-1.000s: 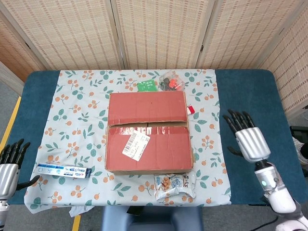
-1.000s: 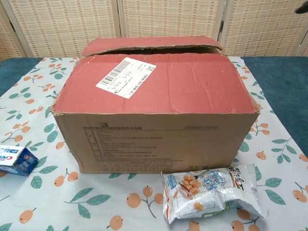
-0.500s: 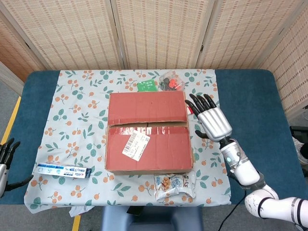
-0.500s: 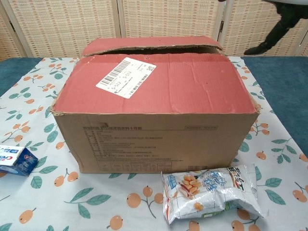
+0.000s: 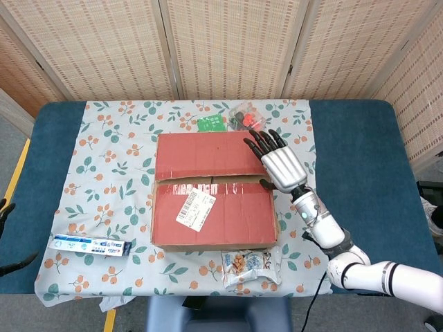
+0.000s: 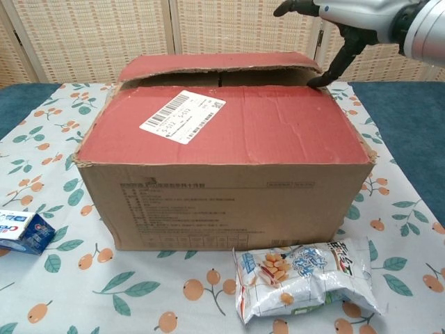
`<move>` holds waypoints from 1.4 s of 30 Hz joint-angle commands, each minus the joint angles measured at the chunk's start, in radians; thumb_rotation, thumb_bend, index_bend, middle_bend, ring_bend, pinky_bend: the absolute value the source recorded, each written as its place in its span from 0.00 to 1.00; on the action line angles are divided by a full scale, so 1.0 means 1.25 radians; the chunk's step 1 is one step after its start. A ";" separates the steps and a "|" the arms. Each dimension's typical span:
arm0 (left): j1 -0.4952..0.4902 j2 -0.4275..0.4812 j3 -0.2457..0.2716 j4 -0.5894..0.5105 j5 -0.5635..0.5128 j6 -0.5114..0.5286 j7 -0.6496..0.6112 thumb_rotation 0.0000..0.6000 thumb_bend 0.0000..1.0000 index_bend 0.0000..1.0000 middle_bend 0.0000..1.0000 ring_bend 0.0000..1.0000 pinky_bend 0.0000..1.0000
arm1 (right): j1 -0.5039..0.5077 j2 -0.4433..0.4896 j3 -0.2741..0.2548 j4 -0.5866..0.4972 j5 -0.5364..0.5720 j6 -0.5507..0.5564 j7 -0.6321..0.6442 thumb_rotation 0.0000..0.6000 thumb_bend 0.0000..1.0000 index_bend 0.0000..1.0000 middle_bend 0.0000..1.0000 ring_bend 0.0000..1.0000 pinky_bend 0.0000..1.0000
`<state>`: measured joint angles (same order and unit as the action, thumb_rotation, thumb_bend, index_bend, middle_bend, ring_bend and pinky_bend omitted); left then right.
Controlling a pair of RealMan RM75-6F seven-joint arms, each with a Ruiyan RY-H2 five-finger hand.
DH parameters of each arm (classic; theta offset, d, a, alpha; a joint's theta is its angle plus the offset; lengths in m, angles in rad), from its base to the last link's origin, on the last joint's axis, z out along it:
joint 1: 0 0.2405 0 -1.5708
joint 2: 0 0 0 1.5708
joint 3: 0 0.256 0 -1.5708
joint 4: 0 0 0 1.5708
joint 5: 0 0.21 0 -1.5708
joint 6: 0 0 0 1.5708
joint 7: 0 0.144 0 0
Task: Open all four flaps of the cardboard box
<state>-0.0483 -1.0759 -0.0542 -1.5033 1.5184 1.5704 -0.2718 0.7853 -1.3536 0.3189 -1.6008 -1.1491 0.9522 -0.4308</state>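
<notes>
A table [image 5: 360, 159] covered in dark blue fills the middle of the head view, and over its centre lies a pale cloth [image 5: 111, 173] printed with orange fruit and green leaves. Behind the table, across the top of the frame, stands a folding screen [image 5: 228, 48] of woven cane panels in light wooden frames; grey floor with a yellow line shows at the lower left edge.

The cardboard box [image 5: 213, 190] sits at the centre of the cloth, its red-topped flaps lying down, with a white shipping label [image 5: 196, 207] on the near flap. In the chest view the far flap [image 6: 215, 66] stands slightly raised above the near one, leaving a dark gap.

The right hand [image 5: 277, 164] hovers over the box's right side, at the right end of the seam between the two flaps, its dark fingers spread and holding nothing. In the chest view its thumb [image 6: 335, 64] points down to the far right corner of the near flap. Of the left hand only dark fingertips [image 5: 5, 207] show at the far left edge, spread open and holding nothing.

A toothpaste carton [image 5: 92, 245] lies at the lower left of the cloth, a snack packet [image 5: 250, 265] just in front of the box, and a green packet [image 5: 211, 124] and a clear bag of small items [image 5: 246, 117] behind it.
</notes>
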 commanded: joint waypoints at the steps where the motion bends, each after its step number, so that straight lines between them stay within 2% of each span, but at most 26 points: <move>1: 0.002 0.001 -0.001 0.000 -0.002 0.001 -0.001 1.00 0.19 0.00 0.00 0.00 0.00 | 0.023 -0.030 -0.002 0.044 -0.008 -0.005 0.020 1.00 0.26 0.00 0.00 0.00 0.00; 7: 0.004 -0.001 -0.004 0.003 -0.007 0.003 -0.004 1.00 0.19 0.00 0.00 0.00 0.00 | 0.054 -0.059 0.012 0.107 0.002 -0.011 0.045 1.00 0.26 0.00 0.00 0.00 0.00; 18: 0.003 -0.008 -0.009 0.010 -0.015 -0.003 0.005 1.00 0.19 0.00 0.00 0.00 0.00 | 0.108 -0.038 0.066 0.140 0.070 -0.019 0.026 1.00 0.26 0.00 0.00 0.00 0.00; 23: -0.001 -0.008 -0.009 0.013 -0.018 -0.015 0.002 1.00 0.20 0.00 0.00 0.00 0.00 | 0.157 -0.050 0.096 0.225 0.135 -0.061 0.029 1.00 0.26 0.00 0.00 0.00 0.00; 30: -0.006 -0.009 -0.014 0.022 -0.034 -0.033 -0.008 1.00 0.21 0.00 0.00 0.00 0.00 | 0.218 -0.076 0.132 0.370 0.185 -0.123 0.091 1.00 0.26 0.00 0.00 0.00 0.00; 37: -0.007 -0.011 -0.019 0.027 -0.045 -0.041 -0.011 1.00 0.21 0.00 0.00 0.00 0.00 | 0.251 -0.100 0.141 0.473 0.208 -0.170 0.154 1.00 0.26 0.00 0.00 0.00 0.00; 42: -0.008 -0.011 -0.019 0.029 -0.050 -0.047 -0.013 1.00 0.21 0.00 0.00 0.00 0.00 | 0.250 -0.107 0.123 0.513 0.203 -0.179 0.173 1.00 0.26 0.00 0.00 0.00 0.00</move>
<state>-0.0586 -1.0897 -0.0782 -1.4672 1.4563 1.5115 -0.2876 1.0984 -1.4837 0.4811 -0.9608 -0.8932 0.7328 -0.2262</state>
